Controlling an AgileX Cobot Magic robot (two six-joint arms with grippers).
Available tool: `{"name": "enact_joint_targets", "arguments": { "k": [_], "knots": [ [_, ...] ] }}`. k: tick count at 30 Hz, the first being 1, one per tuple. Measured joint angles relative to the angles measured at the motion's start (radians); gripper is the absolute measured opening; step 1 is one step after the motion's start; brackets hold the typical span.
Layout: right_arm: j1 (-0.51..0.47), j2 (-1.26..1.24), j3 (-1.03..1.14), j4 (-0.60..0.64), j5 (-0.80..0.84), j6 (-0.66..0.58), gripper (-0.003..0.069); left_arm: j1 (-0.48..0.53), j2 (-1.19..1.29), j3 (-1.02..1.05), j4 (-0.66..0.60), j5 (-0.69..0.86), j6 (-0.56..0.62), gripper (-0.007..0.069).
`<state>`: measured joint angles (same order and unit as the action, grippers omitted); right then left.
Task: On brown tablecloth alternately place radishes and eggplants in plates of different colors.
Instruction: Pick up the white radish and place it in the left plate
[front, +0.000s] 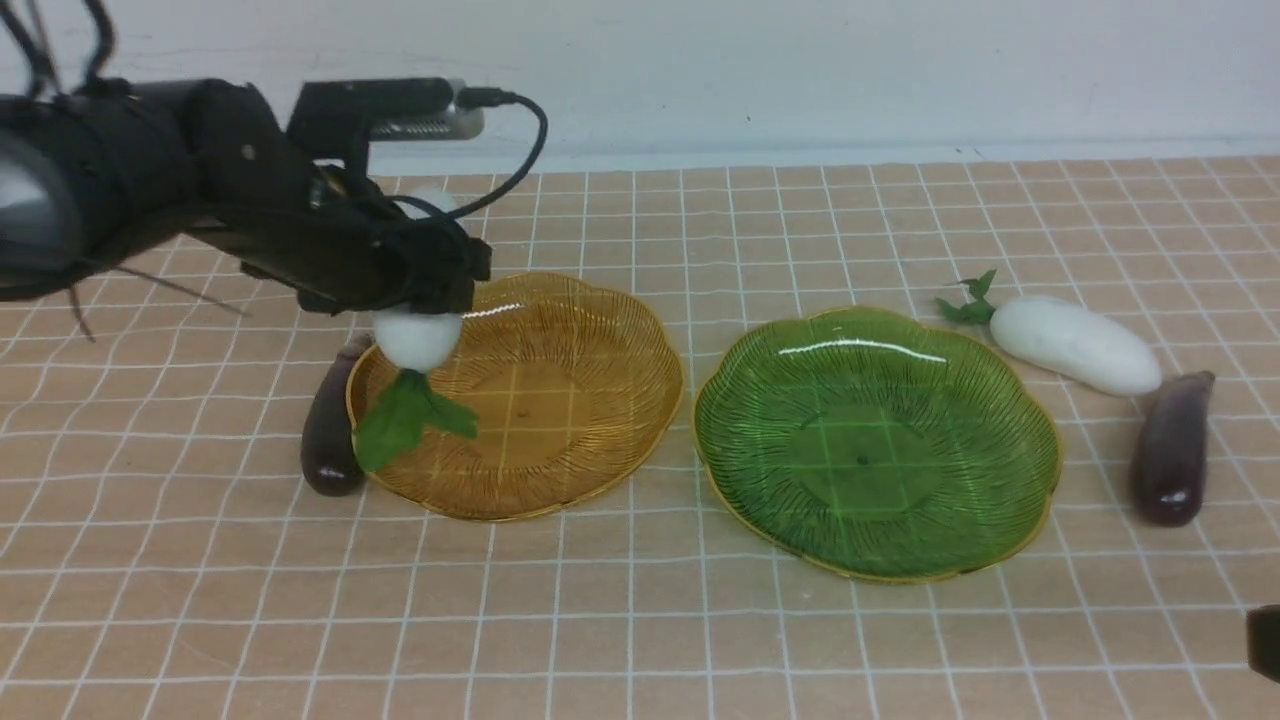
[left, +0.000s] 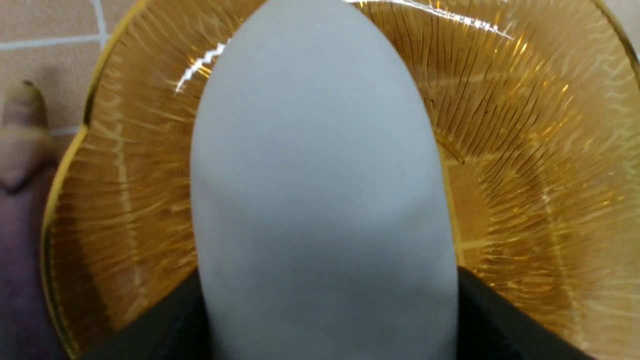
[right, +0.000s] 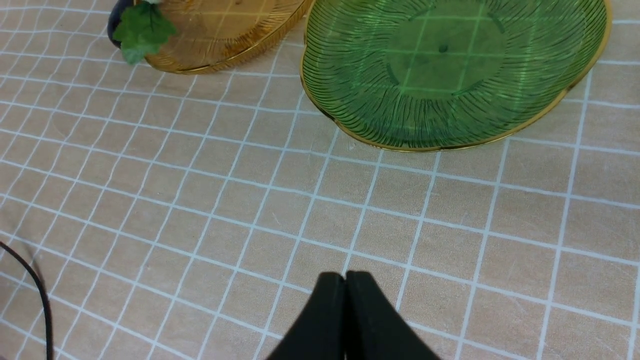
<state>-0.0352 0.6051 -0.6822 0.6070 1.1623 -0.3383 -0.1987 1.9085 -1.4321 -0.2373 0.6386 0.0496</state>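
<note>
radish (front: 417, 338) hung leaves-down, pinched between the jaws of the left gripper (front: 430, 297), over the left rim of the yellow plate (front: 600, 340). right gripper (right: 345, 282) was closed and empty. next it likely needed lowering, then letting go.

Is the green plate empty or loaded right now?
Empty. The translucent green scalloped plate holds nothing; the white oblong radish and dark purple eggplant lie on the checked tan tablecloth beside it.

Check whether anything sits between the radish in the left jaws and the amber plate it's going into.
Nothing visible does. The radish hangs leaves-down over the left part of the amber plate, whose inside is bare. The nearest eggplant lies outside the plate's left rim, clear of the drop.
</note>
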Motion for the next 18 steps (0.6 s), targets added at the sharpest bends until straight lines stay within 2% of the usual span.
{"name": "enact_joint_targets", "arguments": {
  "k": [4, 7, 8, 10, 11, 12, 14, 16, 18],
  "knots": [
    [0.0, 0.0, 0.0, 0.0, 0.0, 0.0, -0.0015, 0.0, -0.013, -0.055, 0.033, 0.039, 0.048, 0.0617],
    [0.0, 0.0, 0.0, 0.0, -0.002, 0.0, -0.0015, 0.0, -0.038, -0.097, 0.084, 0.083, 0.045, 0.0601],
    [0.0, 0.0, 0.0, 0.0, -0.003, 0.0, -0.0015, 0.001, -0.045, -0.108, 0.107, 0.097, 0.032, 0.057],
    [0.0, 0.0, 0.0, 0.0, -0.006, 0.001, -0.0015, 0.011, -0.054, -0.13, 0.16, 0.119, -0.018, 0.0459],
    [0.0, 0.0, 0.0, 0.0, -0.006, 0.002, -0.0015, 0.02, -0.056, -0.141, 0.193, 0.127, -0.056, 0.0378],
    [0.0, 0.0, 0.0, 0.0, -0.008, 0.002, -0.0015, 0.036, -0.056, -0.152, 0.222, 0.138, -0.09, 0.0242],
    [0.0, 0.0, 0.0, 0.0, -0.008, 0.002, -0.0015, 0.08, -0.056, -0.161, 0.277, 0.141, -0.128, 0.0069],
    [0.0, 0.0, 0.0, 0.0, -0.007, 0.003, -0.0015, 0.122, -0.044, -0.163, 0.287, 0.113, -0.142, 0.0017],
    [0.0, 0.0, 0.0, 0.0, 0.001, 0.007, -0.0015, 0.157, -0.009, -0.163, 0.295, 0.043, -0.147, 0.0006]
  ]
}}
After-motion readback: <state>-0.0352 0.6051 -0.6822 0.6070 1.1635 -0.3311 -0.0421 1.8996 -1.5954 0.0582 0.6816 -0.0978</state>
